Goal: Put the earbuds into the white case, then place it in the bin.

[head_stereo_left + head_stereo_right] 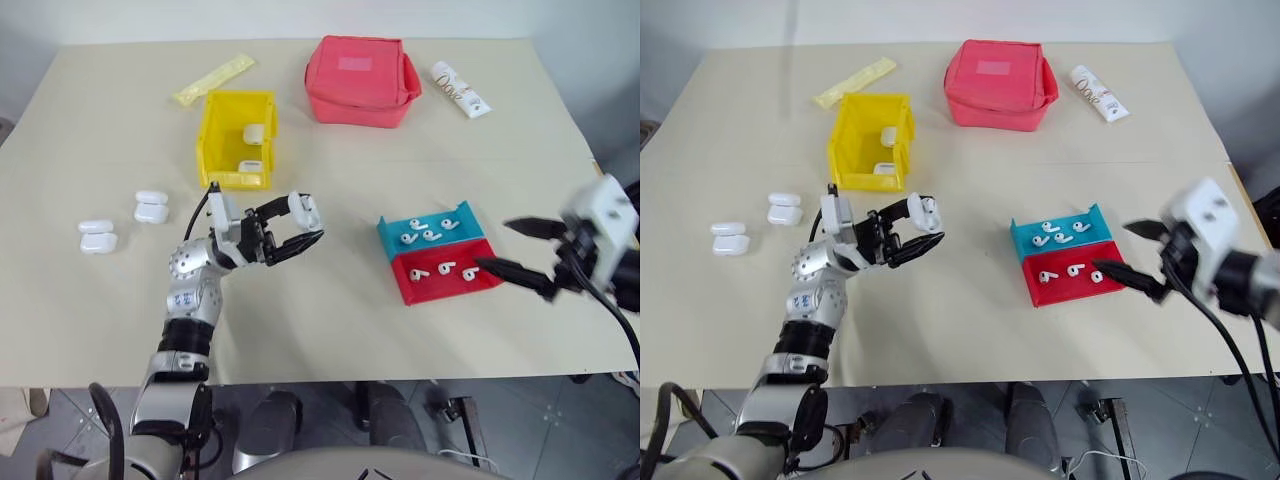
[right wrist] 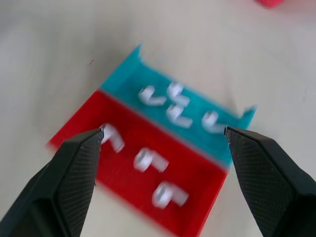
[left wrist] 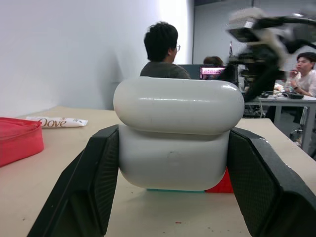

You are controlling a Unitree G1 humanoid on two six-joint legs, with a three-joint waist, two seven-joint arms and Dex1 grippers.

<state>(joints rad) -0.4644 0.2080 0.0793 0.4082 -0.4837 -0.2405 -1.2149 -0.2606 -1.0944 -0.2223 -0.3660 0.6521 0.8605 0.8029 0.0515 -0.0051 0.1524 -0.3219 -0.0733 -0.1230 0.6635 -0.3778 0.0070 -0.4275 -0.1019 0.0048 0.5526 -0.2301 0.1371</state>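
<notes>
My left gripper (image 1: 303, 222) is shut on a white case (image 3: 173, 128), held lid up above the table in front of the yellow bin (image 1: 212, 135). The case's lid looks open. Several earbuds (image 1: 428, 235) lie in a blue tray (image 1: 386, 232), and three more earbuds (image 2: 148, 160) lie in the red tray (image 1: 405, 290) joined to it. My right gripper (image 1: 494, 244) hovers open just right of the trays, pointing at them, with nothing between its fingers (image 2: 74, 173).
Two white cases (image 1: 252, 150) sit inside the bin. Two more cases (image 1: 150, 207) (image 1: 97, 236) lie at the left of the table. At the back lie a red pouch (image 1: 360, 80), a white tube (image 1: 461, 90) and a yellow packet (image 1: 214, 80). People sit beyond the table.
</notes>
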